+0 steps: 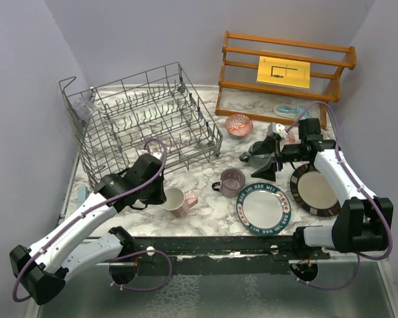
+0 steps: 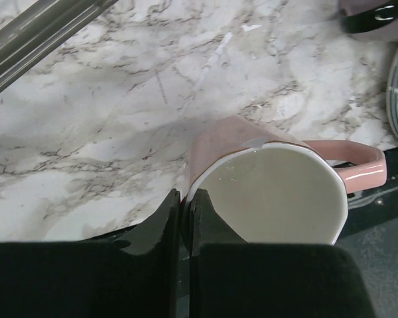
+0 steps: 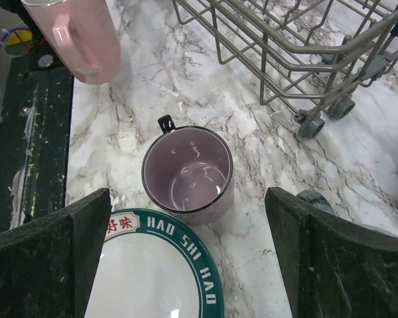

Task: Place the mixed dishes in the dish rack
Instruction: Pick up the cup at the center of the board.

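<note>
Left gripper [image 2: 186, 204] seemingly clamps pink mug [image 2: 272, 192], rim part-hidden.

My desk [image 1: 212, 218] is white marble-patterned with grey veins, with a black rail [image 1: 212, 246] along its near edge. Pale lavender-grey walls [image 1: 139, 33] close it in behind and on both sides. At the far right stands an orange-brown slatted wooden shelf [image 1: 252, 86] bearing a yellow card [image 1: 283, 71].

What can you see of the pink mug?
The pink mug looks glazed ceramic: pale pink outside, cream inside, empty, faceted rim, one loop handle. Mouth-up near the front edge of the marble table, in front of the dish rack. The left gripper is shut on its rim roughly opposite the handle, one finger inside. Resting or lifted: cannot tell. Nothing else touches it.
</note>
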Controlling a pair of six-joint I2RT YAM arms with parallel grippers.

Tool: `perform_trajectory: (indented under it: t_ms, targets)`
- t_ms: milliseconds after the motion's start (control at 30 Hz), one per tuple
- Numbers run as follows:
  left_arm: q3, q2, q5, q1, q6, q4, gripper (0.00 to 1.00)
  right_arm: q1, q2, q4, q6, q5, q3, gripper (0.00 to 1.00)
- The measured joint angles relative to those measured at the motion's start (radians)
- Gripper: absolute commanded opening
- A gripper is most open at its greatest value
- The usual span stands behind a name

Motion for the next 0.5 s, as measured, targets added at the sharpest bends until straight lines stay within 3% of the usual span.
perform_trajectory:
  t_ms: [267,500]
  targets:
    - [0.021,-0.008,0.113,0.000,0.019,0.173,0.00,0.000,0.054,-0.138,-0.074,-0.070,0.079,0.99]
    - [0.021,0.039,0.194,0.000,-0.027,0.515,0.00,0.000,0.074,-0.335,-0.220,-0.148,0.185,1.00]
